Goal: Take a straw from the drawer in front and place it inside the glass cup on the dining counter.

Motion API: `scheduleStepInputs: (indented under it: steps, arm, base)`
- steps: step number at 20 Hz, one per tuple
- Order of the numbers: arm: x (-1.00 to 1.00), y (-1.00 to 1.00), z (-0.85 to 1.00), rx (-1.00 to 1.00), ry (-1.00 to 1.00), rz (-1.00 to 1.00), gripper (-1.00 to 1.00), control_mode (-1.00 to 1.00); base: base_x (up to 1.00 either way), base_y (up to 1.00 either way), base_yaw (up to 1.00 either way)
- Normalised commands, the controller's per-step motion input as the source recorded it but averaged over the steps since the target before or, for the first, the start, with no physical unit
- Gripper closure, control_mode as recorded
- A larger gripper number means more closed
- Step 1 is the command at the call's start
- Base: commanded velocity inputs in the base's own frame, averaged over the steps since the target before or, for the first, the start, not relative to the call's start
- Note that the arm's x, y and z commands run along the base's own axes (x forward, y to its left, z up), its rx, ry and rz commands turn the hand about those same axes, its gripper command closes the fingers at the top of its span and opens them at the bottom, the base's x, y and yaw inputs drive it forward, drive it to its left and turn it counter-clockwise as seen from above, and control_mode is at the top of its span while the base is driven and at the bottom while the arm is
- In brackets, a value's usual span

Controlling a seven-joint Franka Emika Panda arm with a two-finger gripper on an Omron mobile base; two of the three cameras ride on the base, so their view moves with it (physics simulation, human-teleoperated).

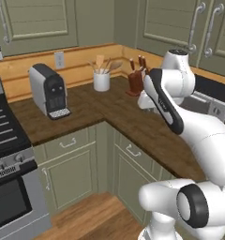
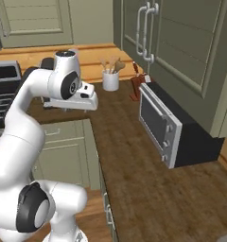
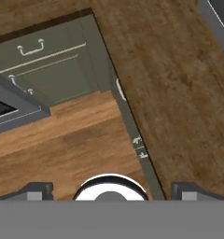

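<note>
- Hand view: the gripper [image 3: 112,190] is released, its two dark tips set wide apart with nothing between them.
- Past the left tip, well apart from the jaws, is the wide sage-green drawer with a flat front and a small silver bar handle [image 3: 41,48]. It is shut.
- Beyond the right tip runs the dark brown wood-plank worktop [image 3: 179,93]. Its edge passes just inside that tip.
- Directly under the jaws is light wooden floor [image 3: 62,149].
- Left base view: the shut drawer [image 1: 67,140] sits under the worktop, lower than the hand and off to its side.
- A grey-and-black coffee machine [image 1: 48,91] stands above the drawer.
- A white crock of wooden utensils [image 1: 101,79] and a dark red knife block [image 1: 135,80] stand farther back, near the wall.
- Right base view: the hand hangs over the worktop edge, jaws pointing down.
- A silver-fronted black countertop oven [image 2: 160,125] stands well apart from it.
</note>
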Motion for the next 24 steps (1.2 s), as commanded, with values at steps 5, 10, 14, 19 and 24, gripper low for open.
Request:
scheduleStepInputs:
  steps: [5, 10, 14, 19, 24]
  arm:
    - [0.00, -0.04, -0.18, -0.02, 0.00, 0.26, -1.00, -1.00]
    - [0.07, 0.79, -0.52, -0.30, 0.00, 0.05, -1.00, -1.00]
    - [0.06, 0.60, -0.63, -0.41, 0.00, 0.00, -1.00, -1.00]
    - [0.01, 0.29, -0.64, -0.41, -0.04, 0.00, -1.00, -1.00]
    - [0.10, 0.12, -0.60, -0.40, -0.02, 0.00, -1.00, -1.00]
  base:
    - [0.00, 0.00, 0.00]
    - [0.00, 0.00, 0.00]
    - [0.00, 0.00, 0.00]
    - [0.00, 0.00, 0.00]
    - [0.00, 0.00, 0.00]
